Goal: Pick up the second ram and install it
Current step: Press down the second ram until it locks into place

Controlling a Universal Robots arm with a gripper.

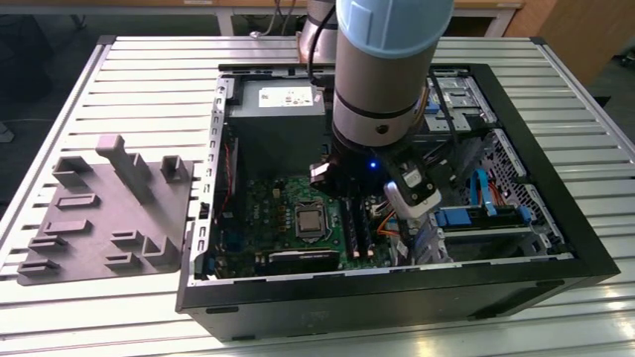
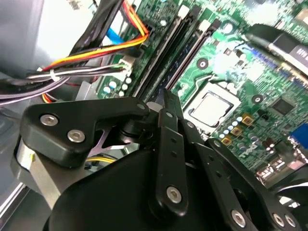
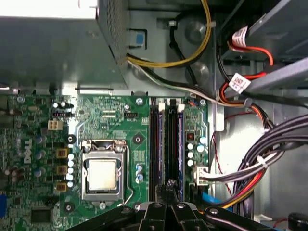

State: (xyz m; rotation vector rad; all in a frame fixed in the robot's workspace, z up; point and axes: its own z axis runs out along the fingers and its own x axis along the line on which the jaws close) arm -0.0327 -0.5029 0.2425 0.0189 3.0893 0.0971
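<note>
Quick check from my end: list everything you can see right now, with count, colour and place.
PC case: one, black, open, on the table.
Table: one, grey slatted metal.
Fixture tray: one, grey, on the table at the exterior view's left of the case.
Motherboard: one, green, inside the case.
CPU: one, silver, in its socket.
RAM slots: a row, black, beside the CPU.
Power supply: one, grey, inside the case.
Cables: several; black, yellow, red, orange.
Arm: one, grey and blue, above the case.
End effector: one, black, over the RAM slots.
</note>
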